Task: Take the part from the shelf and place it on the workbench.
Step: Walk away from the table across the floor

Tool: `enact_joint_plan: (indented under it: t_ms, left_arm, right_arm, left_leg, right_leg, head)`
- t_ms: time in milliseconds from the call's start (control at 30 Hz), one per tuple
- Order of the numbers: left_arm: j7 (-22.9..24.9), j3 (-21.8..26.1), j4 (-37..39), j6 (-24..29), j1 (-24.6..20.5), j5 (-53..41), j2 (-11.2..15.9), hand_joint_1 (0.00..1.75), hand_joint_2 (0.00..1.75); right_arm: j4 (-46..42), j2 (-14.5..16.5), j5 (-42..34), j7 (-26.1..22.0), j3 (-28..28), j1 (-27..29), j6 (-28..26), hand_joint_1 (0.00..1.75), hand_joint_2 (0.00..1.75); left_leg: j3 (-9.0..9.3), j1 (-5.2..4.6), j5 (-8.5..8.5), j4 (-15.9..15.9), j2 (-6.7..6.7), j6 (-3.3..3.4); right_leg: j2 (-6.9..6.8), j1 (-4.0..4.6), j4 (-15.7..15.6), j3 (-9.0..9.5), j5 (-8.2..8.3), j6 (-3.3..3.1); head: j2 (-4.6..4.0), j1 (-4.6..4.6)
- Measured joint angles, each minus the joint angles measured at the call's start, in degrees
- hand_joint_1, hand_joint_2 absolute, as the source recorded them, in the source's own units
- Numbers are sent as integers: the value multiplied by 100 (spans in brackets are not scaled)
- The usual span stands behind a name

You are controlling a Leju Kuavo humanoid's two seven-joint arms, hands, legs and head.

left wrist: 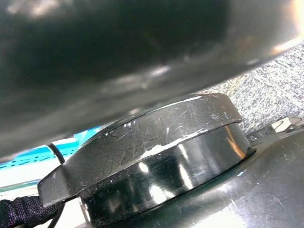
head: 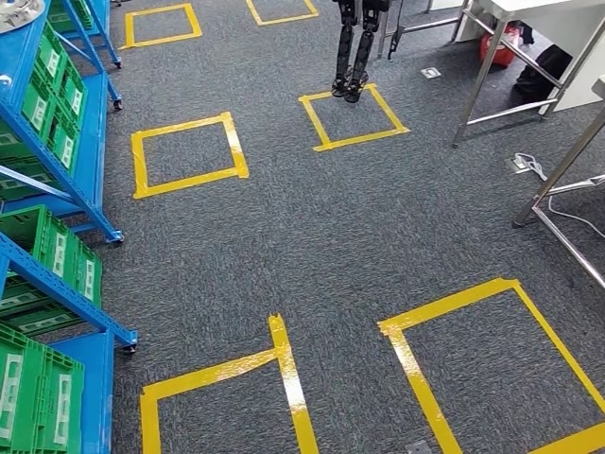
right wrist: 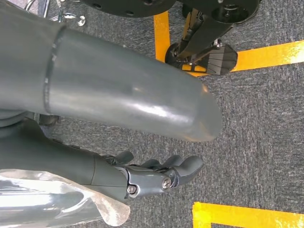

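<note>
A grey carpet [head: 321,227] marked with yellow tape squares is seen ahead. A blue shelf [head: 95,142] stacked with green crates [head: 57,80] is ranged along the robot's left, so the left arm is judged the nearer. The right hand [right wrist: 154,175] is hung over the carpet, fingers stretched out and nothing held; the left hand's state cannot be told. A silver piece [head: 18,11], possibly the part, is glimpsed atop the shelf, its long axis unreadable.
</note>
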Motion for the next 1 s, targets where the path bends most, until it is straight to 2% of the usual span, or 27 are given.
enact_joint_plan:
  t_ms: [167, 267, 300, 333, 367, 433, 467, 500, 533, 567, 600, 633, 667, 733, 800, 833, 867, 933, 967, 1000]
  left_arm:
    - [-4, 1, 0, 8, -1, 0, 1, 0, 0]
    - [-4, 4, 0, 20, -5, 0, -1, 0, 0]
    - [-4, 4, 0, 25, -6, 0, -3, 0, 0]
    - [-4, 5, 0, 28, -7, 0, -6, 0, 0]
    - [-4, 6, 0, 31, -7, 0, -8, 0, 0]
    - [-4, 10, 0, 33, -4, 0, -12, 0, 0]
    - [-4, 13, 0, 33, -2, 0, -14, 0, 0]
    - [-4, 16, 0, 33, -1, 0, -17, 0, 0]
    - [-4, 19, 0, 34, 0, -1, -19, 0, 0]
    - [-5, 21, 0, 36, 0, -3, -21, 0, 0]
    - [-5, 23, 0, 39, -2, -6, -17, 0, 0]
    - [-6, 24, 0, 43, -5, -10, -12, 0, 0]
    - [-8, 25, 0, 48, -9, -13, -9, 0, 0]
    - [-10, 25, 0, 54, -11, -15, -3, 0, 0]
    - [-13, 26, 0, 55, -7, -15, 0, 0, 0]
    - [-15, 26, 0, 55, -10, -15, 1, 0, 0]
    - [-17, 26, 0, 55, -16, -15, -1, 0, 0]
    - [-20, 26, 0, 55, -23, -15, -1, 0, 0]
    - [-20, 26, 0, 55, -19, -15, -1, 0, 0]
    - [-20, 26, 0, 55, -14, -15, 0, 0, 0]
  right_arm:
    - [1, 1, 0, 1, -2, 0, -2, 0, 0]
    - [0, 1, 2, 13, -2, 0, -4, 0, 0]
    - [-1, -2, 2, 18, -2, -2, -5, 0, 0]
    - [-1, -5, 2, 19, -2, -6, -6, 0, 0]
    - [-1, -8, 2, 19, -3, -11, -7, 0, 0]
    - [-1, -12, 3, 20, -4, -14, -7, 0, 0]
    - [-1, -14, 4, 21, -4, -7, -7, 0, 0]
    - [-1, -15, 6, 21, -5, 0, -7, 0, 0]
    - [-1, -16, 8, 21, -6, 4, -7, 0, 0]
    - [-1, -17, 9, 21, -8, 4, -8, 0, 0]
    - [1, -16, 9, 20, -10, -2, -9, 0, 0]
    - [3, -14, 9, 19, -13, -7, -10, 0, 0]
    - [4, -12, 10, 18, -18, -7, -10, 0, 0]
    - [5, -14, 10, 20, -33, 0, -13, 0, 0]
    - [4, -19, 8, 20, -46, 4, -20, 0, 0]
    - [3, -20, 7, 19, -49, 4, -22, 0, 0]
    - [2, -20, 8, 18, -50, 5, -23, 0, 0]
    - [2, -20, 10, 18, -50, 12, -22, 0, 0]
    - [2, -20, 11, 19, -50, 15, -22, 0, 0]
    - [2, -20, 11, 19, -50, 15, -22, 0, 0]
  left_leg:
    - [-2, -8, -5, 13, 0, 14]
    - [67, -12, 54, -118, 24, 133]
    - [120, 5, 103, -227, 40, 170]
    - [167, 26, 147, -322, 60, 191]
    - [192, 42, 170, -372, 80, 196]
    - [192, 54, 171, -387, 110, 193]
    - [190, 62, 163, -381, 121, 176]
    - [188, 77, 151, -368, 123, 149]
    - [186, 103, 129, -340, 119, 107]
    - [179, 133, 93, -285, 113, 47]
    - [160, 153, 45, -215, 102, -24]
    - [136, 164, -2, -130, 91, -87]
    - [114, 169, -39, -64, 80, -137]
    - [91, 176, -56, -9, 60, -184]
    - [53, 195, -123, 84, 132, -208]
    - [-35, 196, -240, 276, 208, -209]
    - [-181, 189, -407, 596, 291, -199]
    - [-580, 158, -750, 1411, 377, -152]
    - [-727, 133, -816, 1692, 383, -114]
    - [-778, 98, -762, 1763, 383, -67]
  right_leg:
    - [-2, -11, -15, 3, 10, 14]
    - [-14, -32, -109, 29, 44, 80]
    - [-39, -24, -78, 13, 2, 90]
    - [-70, -17, 65, -58, -104, 100]
    - [-100, -22, 352, -198, -273, 114]
    - [-124, -54, 1105, -579, -619, 171]
    - [-129, -83, 1354, -709, -676, 208]
    - [-133, -116, 1384, -731, -614, 246]
    - [-137, -154, 1168, -627, -444, 290]
    - [-133, -201, 783, -431, -243, 346]
    - [-102, -218, 434, -250, -107, 387]
    - [-74, -229, 178, -106, -28, 375]
    - [-49, -226, 73, -36, -23, 338]
    - [-50, -197, 127, -30, -52, 200]
    - [-90, -173, 157, -32, -56, 127]
    - [-117, -159, 158, -30, -58, 100]
    - [-150, -138, 155, -25, -64, 73]
    - [-218, -83, 155, -15, -84, 35]
    - [-248, -55, 155, -4, -99, 13]
    - [-269, -33, 155, 14, -115, -11]
  head:
    - [0, 1]
    - [-1, -13]
    - [-1, -15]
    - [-2, -12]
    - [-2, -2]
    - [-2, 7]
    - [-2, 8]
    - [-2, 7]
    - [-2, 8]
    - [-2, 10]
    - [-2, 26]
    - [-2, 39]
    - [-2, 41]
    - [-2, 16]
    - [-2, -31]
    - [-2, -53]
    - [-2, -78]
    - [-2, -102]
    - [-2, -102]
    - [-2, -101]
